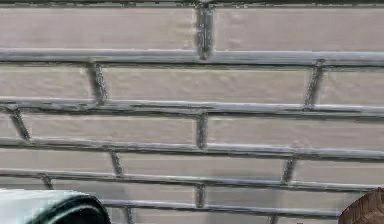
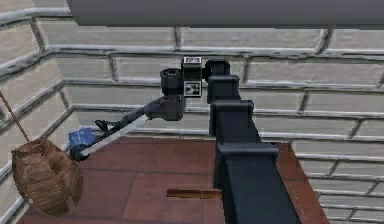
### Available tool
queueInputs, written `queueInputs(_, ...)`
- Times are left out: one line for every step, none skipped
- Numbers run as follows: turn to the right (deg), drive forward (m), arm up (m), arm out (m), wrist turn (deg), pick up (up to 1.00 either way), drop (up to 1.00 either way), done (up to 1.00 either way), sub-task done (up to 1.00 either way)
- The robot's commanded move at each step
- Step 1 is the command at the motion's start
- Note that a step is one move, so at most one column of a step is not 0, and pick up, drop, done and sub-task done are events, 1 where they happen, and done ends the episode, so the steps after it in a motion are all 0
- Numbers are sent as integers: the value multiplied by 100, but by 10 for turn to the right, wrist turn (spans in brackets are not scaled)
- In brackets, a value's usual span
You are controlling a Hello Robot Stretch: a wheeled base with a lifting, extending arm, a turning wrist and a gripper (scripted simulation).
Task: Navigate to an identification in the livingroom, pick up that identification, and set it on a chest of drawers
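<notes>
In the arm side view the dark arm (image 2: 235, 140) reaches up from the bottom edge over a reddish-brown wooden top (image 2: 160, 175). The gripper (image 2: 92, 142) stretches down and left from its dark body beside the white marker squares (image 2: 190, 75). A small blue thing (image 2: 77, 140) sits at the fingertips, close to the far left corner of the wooden top. I cannot tell whether the gripper holds it or whether it rests on the wood.
A brown woven basket-like object (image 2: 45, 178) hangs at the wooden top's left end, and a thin dark strip (image 2: 190, 192) lies on the wood beside the arm. A pale brick wall (image 2: 290, 75) runs behind. In the forward view, the brick wall (image 1: 190, 110) is close ahead.
</notes>
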Motion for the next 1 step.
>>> queueInputs(0,0,0,0,450,0,0,0,0)
